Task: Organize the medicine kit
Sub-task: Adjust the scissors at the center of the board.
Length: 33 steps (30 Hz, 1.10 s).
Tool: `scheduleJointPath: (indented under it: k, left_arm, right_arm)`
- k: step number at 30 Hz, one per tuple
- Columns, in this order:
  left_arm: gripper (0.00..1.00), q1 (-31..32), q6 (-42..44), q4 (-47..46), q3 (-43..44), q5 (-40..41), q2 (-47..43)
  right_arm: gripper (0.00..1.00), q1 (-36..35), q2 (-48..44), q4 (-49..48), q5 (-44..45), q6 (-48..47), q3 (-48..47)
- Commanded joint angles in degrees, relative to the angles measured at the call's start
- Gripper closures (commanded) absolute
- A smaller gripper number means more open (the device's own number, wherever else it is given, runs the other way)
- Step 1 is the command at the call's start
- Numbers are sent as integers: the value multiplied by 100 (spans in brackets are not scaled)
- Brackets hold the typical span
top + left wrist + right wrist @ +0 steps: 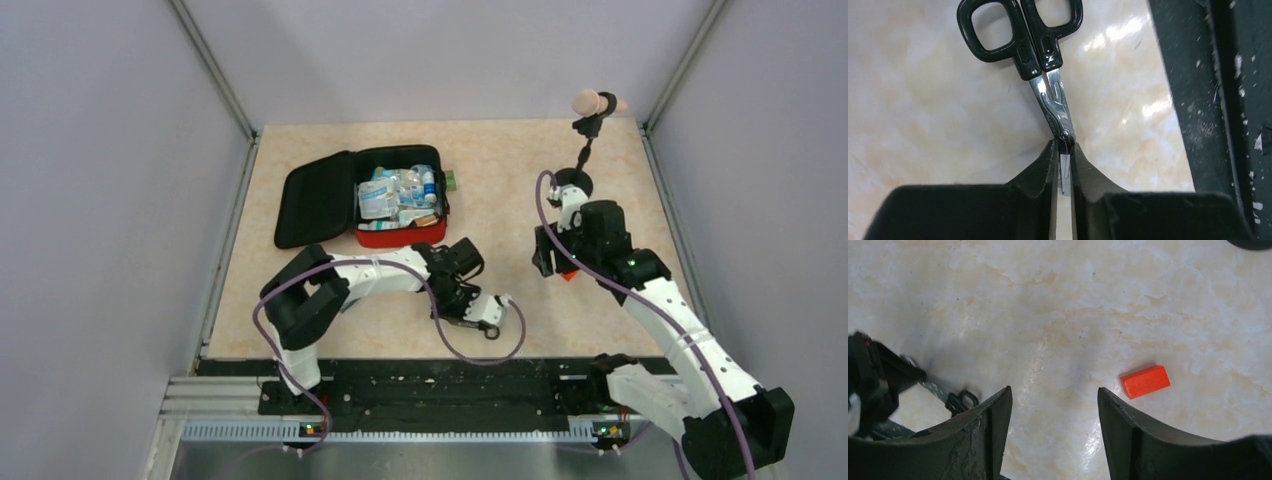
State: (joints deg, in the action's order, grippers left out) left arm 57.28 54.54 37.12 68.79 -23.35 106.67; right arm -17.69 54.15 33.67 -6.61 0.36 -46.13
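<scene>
The jaws of the left gripper [1064, 165] are seen closed to a narrow slit on the blade tips of a pair of scissors [1052, 97], which are pinched between the two black fingers. The scissors lie flat on the bench [923, 125], their black handles pointed away from the jaws. A dark rail [1218, 100] is seen just beside them at the bench's near edge. The jaws of the right gripper [1054, 405] are held wide apart above bare bench, and nothing is gripped between them. A small orange-red block [1145, 381] lies on the surface just beside the right-hand finger and is not touched by it. Farther out, the medicine kit [400, 238] is found on the far left part of the bench, beyond the left arm and well apart from both pairs of jaws. It is unzipped, with its black-lined lid [315, 200] laid flat to the left, and the red tray is packed with pale packets and small bottles [395, 195]. At the far right corner a thin black stand topped by a pinkish rounded head [590, 103] is seen.
</scene>
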Motion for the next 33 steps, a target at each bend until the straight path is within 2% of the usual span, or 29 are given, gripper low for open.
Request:
scheduleJointPath:
  k: [1, 4, 6, 13, 17, 27, 33]
  left_arm:
    - [98, -553, -782, 416, -837, 748, -193]
    - [100, -739, -805, -44, -1427, 890, -585]
    - [100, -765, -704, -344, -1747, 1042, -762]
    - [100, -841, -640, -985, -2147, 1191, -958]
    - [100, -846, -637, -1067, -2185, 1250, -915]
    - [100, -871, -652, -1171, -2222, 1300, -926]
    - [100, -901, -680, -1200, -2231, 1306, -951]
  right_arm:
    - [37, 68, 84, -264, -825, -985, -106]
    - [35, 64, 68, -247, -2008, -2212, 38]
    - [35, 61, 297, 21, -2799, -2619, -100]
    - [45, 58, 2546, 470, -4410, -1445, -921]
    - [46, 55, 3232, -352, -4597, -613, -611]
    - [46, -458, 4670, -515, -5031, -845, -898]
    - [50, -913, 5213, -903, -5069, -570, -1031]
